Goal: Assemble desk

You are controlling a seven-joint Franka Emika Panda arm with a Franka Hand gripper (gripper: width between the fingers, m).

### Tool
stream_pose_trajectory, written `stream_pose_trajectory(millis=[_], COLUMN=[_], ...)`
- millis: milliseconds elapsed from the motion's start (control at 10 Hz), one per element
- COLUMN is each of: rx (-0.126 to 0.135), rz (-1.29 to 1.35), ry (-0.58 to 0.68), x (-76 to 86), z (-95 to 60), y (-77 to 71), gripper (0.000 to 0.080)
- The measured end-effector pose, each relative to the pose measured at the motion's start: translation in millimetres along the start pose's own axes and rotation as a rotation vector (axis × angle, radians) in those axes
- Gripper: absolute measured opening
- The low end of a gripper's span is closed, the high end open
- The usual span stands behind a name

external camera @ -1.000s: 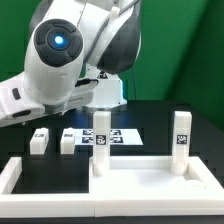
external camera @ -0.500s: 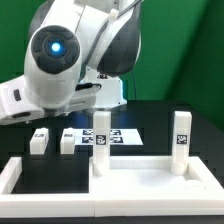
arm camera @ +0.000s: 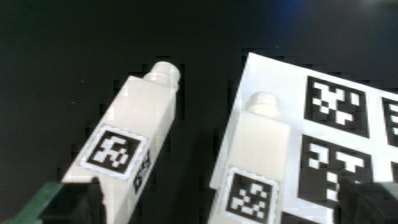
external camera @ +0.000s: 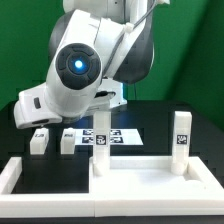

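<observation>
The white desk top point(external camera: 150, 186) lies at the front with two white legs standing upright on its far side, one point(external camera: 101, 139) at its far-left corner and one point(external camera: 181, 139) at its far right. Two loose legs point(external camera: 39, 141) point(external camera: 68, 141) lie on the black table to the exterior view's left. The wrist view looks down on these two tagged legs point(arm camera: 128, 130) point(arm camera: 260, 160). My gripper point(arm camera: 217, 212) is open and empty above them, with dark fingertips point(arm camera: 71, 206) at the picture's edges. In the exterior view the arm's body hides the gripper.
The marker board point(external camera: 118, 137) lies flat behind the desk top and also shows in the wrist view point(arm camera: 338, 105) beside one loose leg. A long low white border frame point(external camera: 18, 176) runs along the front left. The arm's large body point(external camera: 85, 70) hangs over the loose legs.
The arm's body has swung toward the exterior view's right and turned. The desk top and all the legs have not moved.
</observation>
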State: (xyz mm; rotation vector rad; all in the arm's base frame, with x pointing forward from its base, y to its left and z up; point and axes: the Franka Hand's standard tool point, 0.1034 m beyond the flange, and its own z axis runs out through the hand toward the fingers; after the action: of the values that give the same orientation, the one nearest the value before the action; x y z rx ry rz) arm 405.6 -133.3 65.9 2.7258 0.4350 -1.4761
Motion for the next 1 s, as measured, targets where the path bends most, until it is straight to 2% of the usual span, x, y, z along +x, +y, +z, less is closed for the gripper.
stream_pose_trajectory(millis=[200,400,600,1000], rx=[0.001,0.015,0.019,0.019], rz=[0.001,0.009,0.014,0.01], ry=[0.0,-0.006,-0.023,-0.028], x=[-0.1,0.1,2.2,4.3], z=[0.0,6.1,15.1,17.7], y=[0.5,3.4,-4.7,-6.5], gripper=[0.0649,0.0649,0.0649,0.0649])
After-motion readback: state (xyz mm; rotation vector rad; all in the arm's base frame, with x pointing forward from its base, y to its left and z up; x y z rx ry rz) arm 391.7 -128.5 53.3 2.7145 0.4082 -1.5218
